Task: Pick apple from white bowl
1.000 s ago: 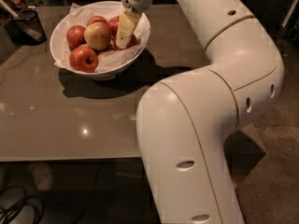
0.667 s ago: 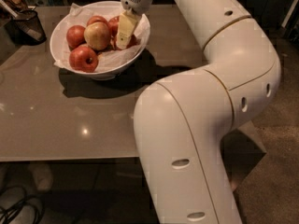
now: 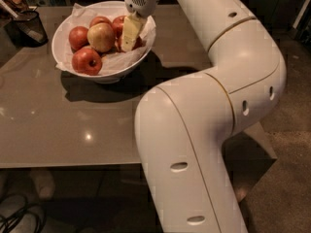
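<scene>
Far-left corner of table: gripper is down in the white bowl, against a red apple on bowl's right side; whether it's clamped, can't tell. Best approach, prob.: confirm firm grip, lift straight up w/o snagging paper liner.

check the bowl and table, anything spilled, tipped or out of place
Nothing stands out. The white bowl sits upright on the table, its apples inside on the paper lining. The gripper is down in the bowl's right side, next to a red apple. The dark mesh cup stands upright at the far left.
</scene>
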`<act>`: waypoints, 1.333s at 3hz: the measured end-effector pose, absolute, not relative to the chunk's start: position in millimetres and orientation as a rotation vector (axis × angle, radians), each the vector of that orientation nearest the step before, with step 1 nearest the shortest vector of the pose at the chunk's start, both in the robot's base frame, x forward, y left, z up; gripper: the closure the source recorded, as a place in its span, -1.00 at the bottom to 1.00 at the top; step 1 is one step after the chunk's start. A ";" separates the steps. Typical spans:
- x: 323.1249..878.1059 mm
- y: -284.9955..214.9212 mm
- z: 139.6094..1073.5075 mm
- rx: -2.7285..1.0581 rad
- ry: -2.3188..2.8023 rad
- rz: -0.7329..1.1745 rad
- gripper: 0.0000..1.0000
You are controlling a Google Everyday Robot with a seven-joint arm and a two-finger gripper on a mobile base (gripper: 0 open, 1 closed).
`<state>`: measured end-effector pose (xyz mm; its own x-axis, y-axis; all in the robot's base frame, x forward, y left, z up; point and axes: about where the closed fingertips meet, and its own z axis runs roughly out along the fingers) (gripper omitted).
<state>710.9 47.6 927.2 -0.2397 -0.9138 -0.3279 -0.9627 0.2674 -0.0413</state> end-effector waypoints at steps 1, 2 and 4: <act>712.8 48.2 922.1 -1.728 2.264 0.249 -0.32; 714.3 48.1 917.4 -1.729 2.274 0.253 -0.36; 715.6 49.6 907.4 -1.738 2.293 0.264 -0.38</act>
<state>715.6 49.6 907.4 -0.2560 -0.9169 -0.3063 -0.9625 0.2712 -0.0073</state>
